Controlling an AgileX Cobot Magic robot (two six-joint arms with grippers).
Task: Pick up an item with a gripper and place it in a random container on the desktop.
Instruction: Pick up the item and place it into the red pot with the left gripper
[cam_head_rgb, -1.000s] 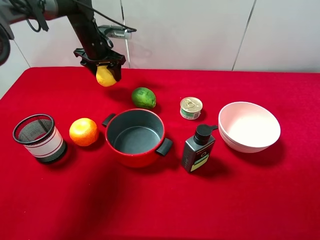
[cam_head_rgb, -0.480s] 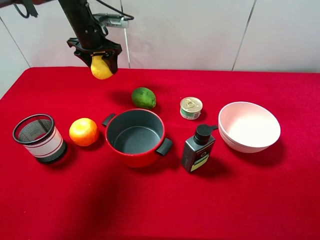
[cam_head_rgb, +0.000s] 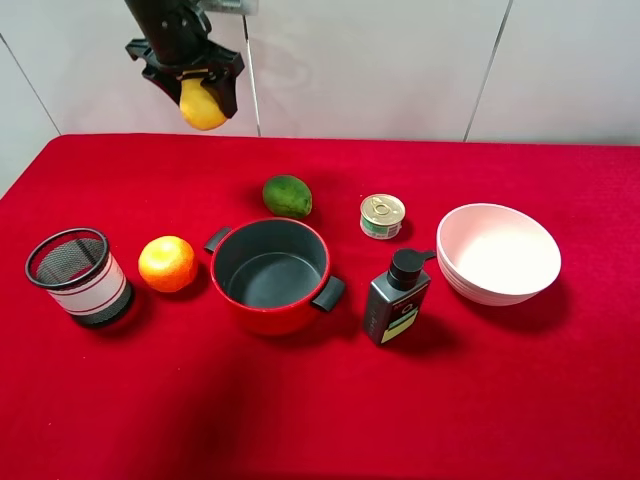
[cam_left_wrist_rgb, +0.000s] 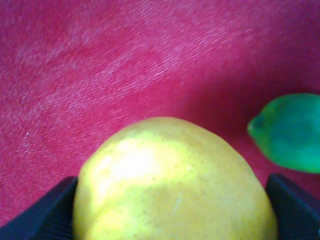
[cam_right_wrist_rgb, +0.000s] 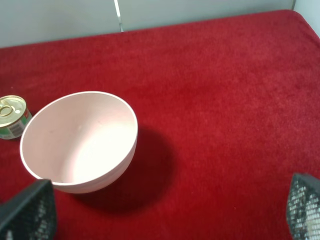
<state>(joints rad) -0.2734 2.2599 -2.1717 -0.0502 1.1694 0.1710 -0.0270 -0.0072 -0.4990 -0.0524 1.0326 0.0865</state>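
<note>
My left gripper (cam_head_rgb: 200, 100) is shut on the yellow pear (cam_head_rgb: 202, 106) and holds it high above the back left of the red desktop (cam_head_rgb: 320, 420). In the left wrist view the pear (cam_left_wrist_rgb: 172, 182) fills the space between the two black fingers (cam_left_wrist_rgb: 50, 212). The red pot (cam_head_rgb: 270, 275) with a dark grey inside stands empty at the middle, nearer the front and to the right of the held pear. My right gripper (cam_right_wrist_rgb: 160, 215) is open, with its fingertips (cam_right_wrist_rgb: 27, 210) at the frame corners, above the cloth near the pink bowl (cam_right_wrist_rgb: 77, 140).
A green fruit (cam_head_rgb: 287, 195) lies behind the pot. An orange (cam_head_rgb: 166, 263) and a black mesh cup (cam_head_rgb: 78, 277) stand left of the pot. A small tin (cam_head_rgb: 382, 216), a dark pump bottle (cam_head_rgb: 397, 297) and the pink bowl (cam_head_rgb: 498, 252) stand to the right.
My left gripper has risen with the pear, moving up and slightly back from just above the cloth. The other things have not moved.
</note>
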